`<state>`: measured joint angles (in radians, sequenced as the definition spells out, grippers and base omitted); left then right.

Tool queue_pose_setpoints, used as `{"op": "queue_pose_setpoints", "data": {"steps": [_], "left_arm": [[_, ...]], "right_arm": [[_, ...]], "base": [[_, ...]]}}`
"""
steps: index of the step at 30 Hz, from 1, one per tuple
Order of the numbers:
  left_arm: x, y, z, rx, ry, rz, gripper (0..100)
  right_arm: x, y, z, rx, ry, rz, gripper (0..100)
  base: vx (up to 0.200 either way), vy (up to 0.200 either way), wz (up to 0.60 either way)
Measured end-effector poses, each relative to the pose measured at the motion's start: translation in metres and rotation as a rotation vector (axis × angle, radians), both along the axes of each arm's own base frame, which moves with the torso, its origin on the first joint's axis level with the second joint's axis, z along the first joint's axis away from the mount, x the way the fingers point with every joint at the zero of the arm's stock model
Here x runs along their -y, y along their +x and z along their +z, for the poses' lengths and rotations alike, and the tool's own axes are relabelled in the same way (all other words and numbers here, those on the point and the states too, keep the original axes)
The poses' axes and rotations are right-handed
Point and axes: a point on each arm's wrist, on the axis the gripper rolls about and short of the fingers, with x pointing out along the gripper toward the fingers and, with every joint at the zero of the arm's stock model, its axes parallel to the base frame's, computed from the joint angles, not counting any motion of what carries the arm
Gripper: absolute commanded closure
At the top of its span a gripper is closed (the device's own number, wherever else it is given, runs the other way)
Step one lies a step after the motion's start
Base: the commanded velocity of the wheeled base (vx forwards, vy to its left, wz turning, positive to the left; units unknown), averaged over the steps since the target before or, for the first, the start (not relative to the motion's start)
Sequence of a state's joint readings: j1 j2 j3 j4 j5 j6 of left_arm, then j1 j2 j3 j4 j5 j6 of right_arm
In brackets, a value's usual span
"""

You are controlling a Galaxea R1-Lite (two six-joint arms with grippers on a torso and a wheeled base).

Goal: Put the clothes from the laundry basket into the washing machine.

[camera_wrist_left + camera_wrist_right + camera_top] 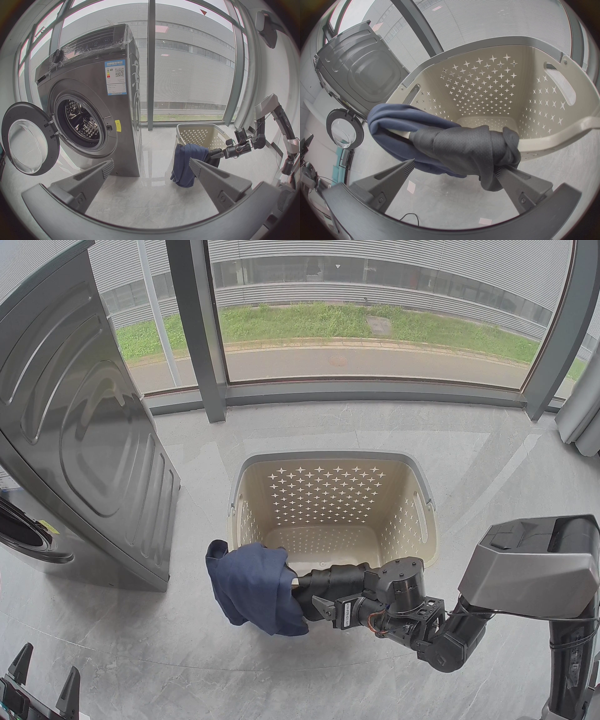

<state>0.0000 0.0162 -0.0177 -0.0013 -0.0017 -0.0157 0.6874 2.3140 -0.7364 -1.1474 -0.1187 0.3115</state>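
right hand (453,165): fingers spread wide, nothing pinched. the dark grey mesh garment (468,147) lies across the gap and drapes over one fingertip. it touches the navy blue cloth garment (253,587), which hangs over the near rim of the beige star-perforated plastic laundry basket (331,455), at the corner on the washer side. left hand (151,162) is wide open too, holding nothing, low and facing the grey front-loading washing machine (93,78), whose round door (28,143) is swung open. i'd call this the pick step, grip not made, likely the last pieces. next you'd close on the grey bundle, lift both clear of the rim, then swing left to the drum (79,120).
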Motion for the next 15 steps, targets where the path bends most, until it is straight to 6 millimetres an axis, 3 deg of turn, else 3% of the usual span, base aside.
{"op": "queue_pose_setpoints", "data": {"steps": [11,12,15], "left_arm": [[0.0,0.0,0.0,0.0,-0.002,0.0,0],[0.0,0.0,0.0,0.0,-0.002,0.0,0],[0.0,0.0,0.0,0.0,-0.004,0.001,0]], "right_arm": [[-0.003,0.023,-0.002,0.059,0.029,-0.063,0],[-0.002,0.024,-0.002,0.062,0.032,-0.065,100],[-0.003,0.025,-0.001,0.076,0.042,-0.067,100]], "base": [[0.0,0.0,0.0],[0.0,0.0,0.0],[0.0,0.0,0.0]]}}
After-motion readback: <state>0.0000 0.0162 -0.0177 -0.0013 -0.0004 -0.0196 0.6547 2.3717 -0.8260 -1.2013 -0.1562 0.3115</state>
